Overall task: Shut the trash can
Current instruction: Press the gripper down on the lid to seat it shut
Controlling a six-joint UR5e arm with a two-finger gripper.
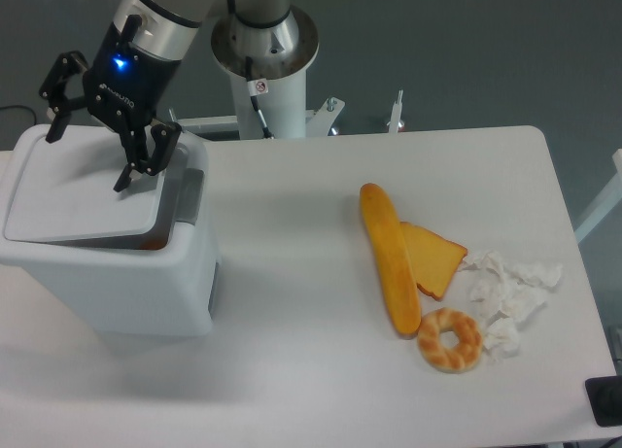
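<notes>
The trash can (136, 283) is a big boxy white bin at the table's left side. Its flat white lid (83, 195) lies low over the opening, tilted slightly, with a dark gap along its front and right edges where something orange shows inside. A grey latch (190, 195) sits on the bin's right rim. My gripper (87, 156) hangs over the lid's rear part with its black fingers spread wide, open and holding nothing. One finger (136, 166) points down near the lid's right edge; whether it touches the lid I cannot tell.
On the right half of the table lie a long baguette (389, 258), a slice of toast (434, 258), a ring-shaped pastry (450, 339) and crumpled white tissue (507, 292). The arm's base post (264, 69) stands behind the table's far edge.
</notes>
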